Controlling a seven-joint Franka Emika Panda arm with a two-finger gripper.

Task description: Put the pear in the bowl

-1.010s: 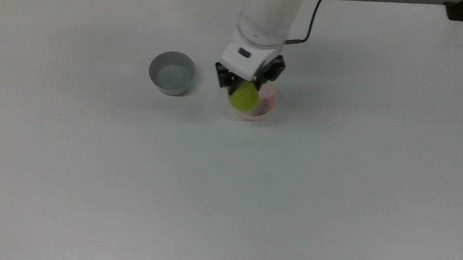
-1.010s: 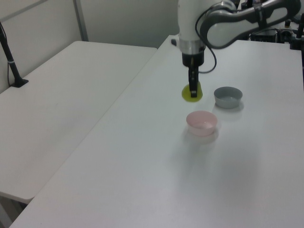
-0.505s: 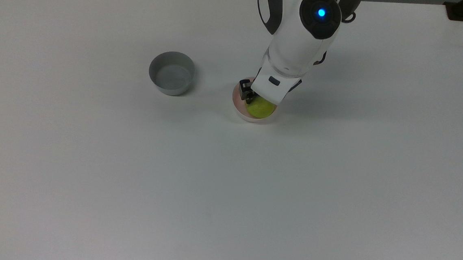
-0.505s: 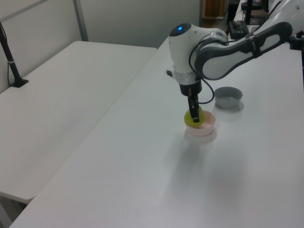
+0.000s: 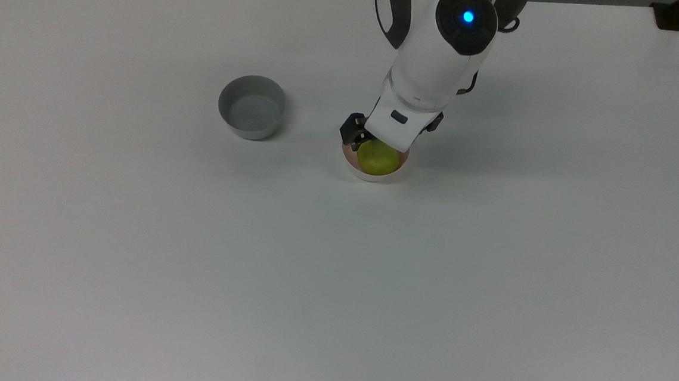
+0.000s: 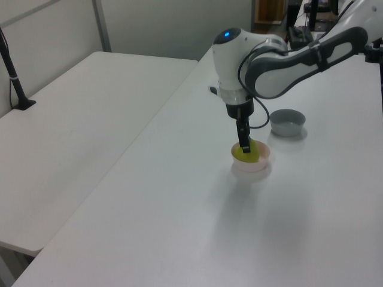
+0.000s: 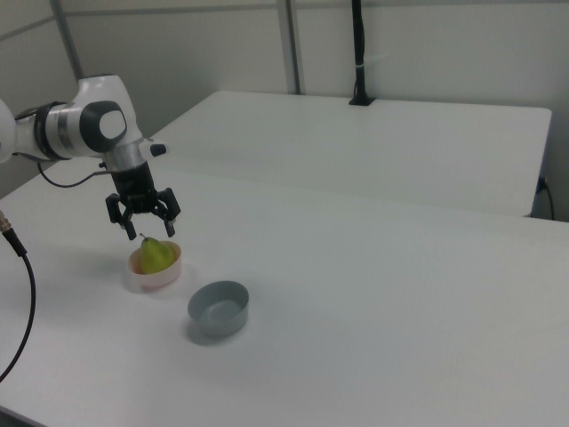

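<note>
We see no words or labels that we can read on anything. The pear sits inside the pink bowl on the white worktop. In the right view the pear stands up in the bowl, with its little dark stem on top. The pincer hangs just above the pear, and its two black fingers are spread wide apart. They hold nothing. We see a small gap between the fingertips and the fruit, so the pincer is not touching the pear. In the top view the white arm covers most of the pincer, and we see a black finger part poking out at the bowl's rim on the top view's left. In the left view the pincer points straight down at the pear in the bowl. A blue light glows on the round white joint of the arm. A grey bowl stands well apart from the pink bowl, on the top view's left. In the right view the grey bowl is near the pink bowl, on the right view's right and closer to us. A second white worktop stands behind the first one, with a black pole on it.
</note>
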